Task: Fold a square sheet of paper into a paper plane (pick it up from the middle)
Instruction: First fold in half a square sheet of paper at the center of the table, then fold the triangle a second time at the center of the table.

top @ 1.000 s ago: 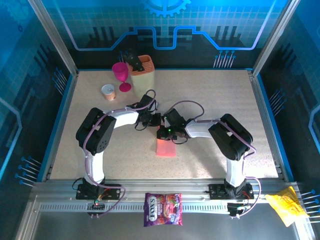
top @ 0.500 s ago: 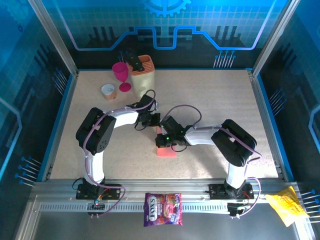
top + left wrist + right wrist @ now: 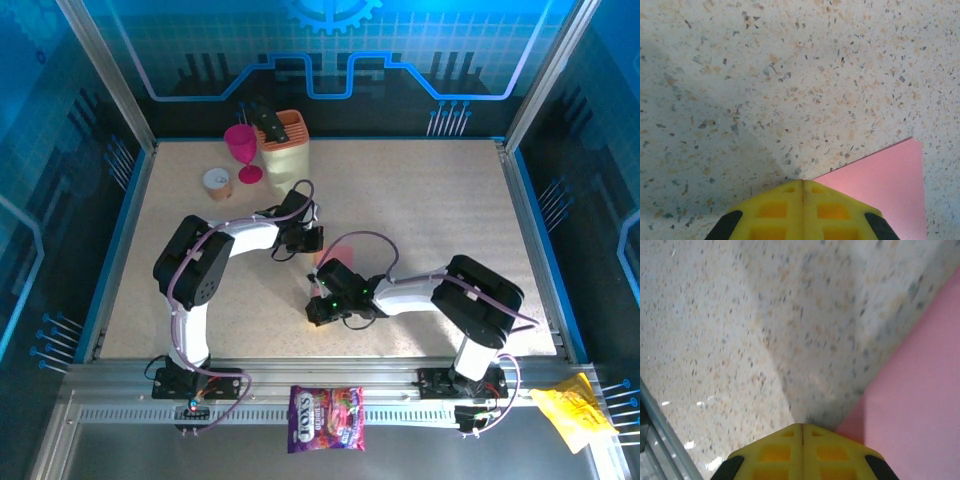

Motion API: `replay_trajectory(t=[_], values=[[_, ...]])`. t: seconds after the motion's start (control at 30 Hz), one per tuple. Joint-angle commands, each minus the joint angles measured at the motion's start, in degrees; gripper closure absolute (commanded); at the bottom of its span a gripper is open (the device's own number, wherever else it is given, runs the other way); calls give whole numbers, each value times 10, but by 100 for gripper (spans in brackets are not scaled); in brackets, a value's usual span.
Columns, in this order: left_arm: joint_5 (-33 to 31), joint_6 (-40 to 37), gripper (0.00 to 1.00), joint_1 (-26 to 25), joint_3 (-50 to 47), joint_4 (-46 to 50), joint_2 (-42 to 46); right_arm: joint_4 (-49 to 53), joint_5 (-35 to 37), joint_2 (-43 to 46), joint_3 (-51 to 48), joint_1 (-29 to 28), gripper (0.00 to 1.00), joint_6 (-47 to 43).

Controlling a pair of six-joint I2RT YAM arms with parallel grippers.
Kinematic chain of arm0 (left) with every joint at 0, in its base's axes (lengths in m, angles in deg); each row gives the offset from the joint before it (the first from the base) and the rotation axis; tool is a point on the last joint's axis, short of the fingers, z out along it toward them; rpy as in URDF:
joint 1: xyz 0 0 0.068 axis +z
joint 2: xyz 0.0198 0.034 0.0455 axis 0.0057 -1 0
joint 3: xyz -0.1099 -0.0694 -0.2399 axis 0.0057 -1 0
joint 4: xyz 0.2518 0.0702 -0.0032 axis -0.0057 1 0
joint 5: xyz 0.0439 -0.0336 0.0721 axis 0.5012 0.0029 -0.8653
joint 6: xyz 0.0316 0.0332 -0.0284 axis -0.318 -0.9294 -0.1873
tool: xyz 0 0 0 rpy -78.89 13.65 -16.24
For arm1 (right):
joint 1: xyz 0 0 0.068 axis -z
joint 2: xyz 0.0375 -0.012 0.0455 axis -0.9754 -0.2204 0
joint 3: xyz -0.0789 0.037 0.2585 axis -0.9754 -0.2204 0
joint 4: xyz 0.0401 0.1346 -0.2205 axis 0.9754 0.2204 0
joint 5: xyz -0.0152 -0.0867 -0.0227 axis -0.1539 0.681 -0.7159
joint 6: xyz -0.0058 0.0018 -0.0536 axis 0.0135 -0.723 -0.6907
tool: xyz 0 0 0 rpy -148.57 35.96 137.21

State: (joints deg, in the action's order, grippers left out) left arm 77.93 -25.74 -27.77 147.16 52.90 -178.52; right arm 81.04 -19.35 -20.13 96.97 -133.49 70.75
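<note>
Retreating nearward: right fingers (image 3: 775, 455)

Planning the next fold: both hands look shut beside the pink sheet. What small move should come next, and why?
Probably open the right hand and shift it onto the pink sheet: it is shut on nothing, its tip over bare table just off the sheet's edge.
</note>
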Motion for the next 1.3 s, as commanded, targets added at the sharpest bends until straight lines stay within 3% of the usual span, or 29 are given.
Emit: replay_trajectory(t=[0.0,0.27,0.5,0.63,0.7,0.83,0.9,1.27], values=[[-20,1,100,-3,-12,23,-26,27,-30,18,-50,-26,100,30],[-13,22,100,-9,-40,4,20,81,-20,137,-84,11,100,24],[-4,51,100,-15,-80,-15,108,178,-2,255,-89,114,100,-1],[1,71,89,-21,-99,-23,163,226,15,305,-88,167,100,1],[3,82,88,-32,-109,-25,182,250,24,320,-86,181,93,4],[-3,106,88,-65,-136,-37,203,280,30,324,-87,191,71,4],[-8,118,87,-82,-151,-49,205,282,25,319,-93,190,67,7],[-27,149,87,-113,-185,-104,161,231,-1,254,-111,161,63,28]])
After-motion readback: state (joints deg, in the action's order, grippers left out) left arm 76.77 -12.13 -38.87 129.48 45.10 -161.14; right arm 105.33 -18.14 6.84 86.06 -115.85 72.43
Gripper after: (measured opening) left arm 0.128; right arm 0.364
